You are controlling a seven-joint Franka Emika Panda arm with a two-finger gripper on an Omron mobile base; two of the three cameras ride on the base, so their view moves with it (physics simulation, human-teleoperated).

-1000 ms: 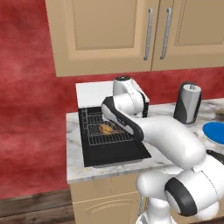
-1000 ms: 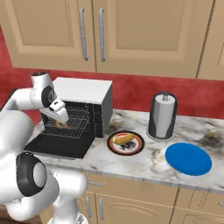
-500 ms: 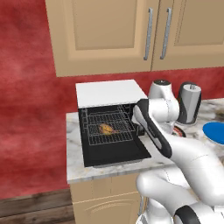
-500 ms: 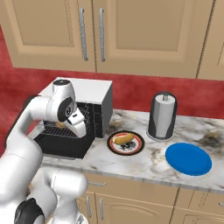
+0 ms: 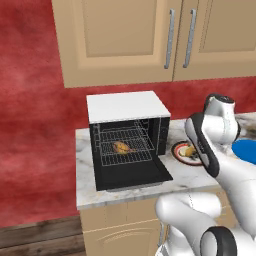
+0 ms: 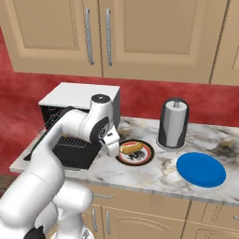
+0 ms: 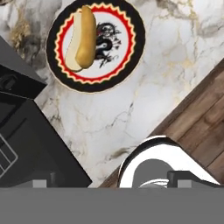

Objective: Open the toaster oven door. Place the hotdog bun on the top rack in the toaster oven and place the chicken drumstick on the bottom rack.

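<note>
1. The toaster oven (image 5: pixel 127 135) stands on the marble counter (image 5: pixel 85 170), its toaster oven door (image 5: pixel 134 174) folded down flat.
2. The chicken drumstick (image 5: pixel 121 147) lies on the bottom rack (image 5: pixel 125 151); the top rack (image 5: pixel 122 133) is bare.
3. The hotdog bun (image 7: pixel 82 37) rests on the patterned plate (image 7: pixel 127 52), at 3 o'clock from the oven.
4. The gripper (image 6: pixel 112 145) hangs at 9 o'clock of the plate, jaws spread wide, holding nothing.
5. A paper towel holder (image 6: pixel 173 123) and a blue plate (image 6: pixel 200 169) sit further toward 3 o'clock.
</note>
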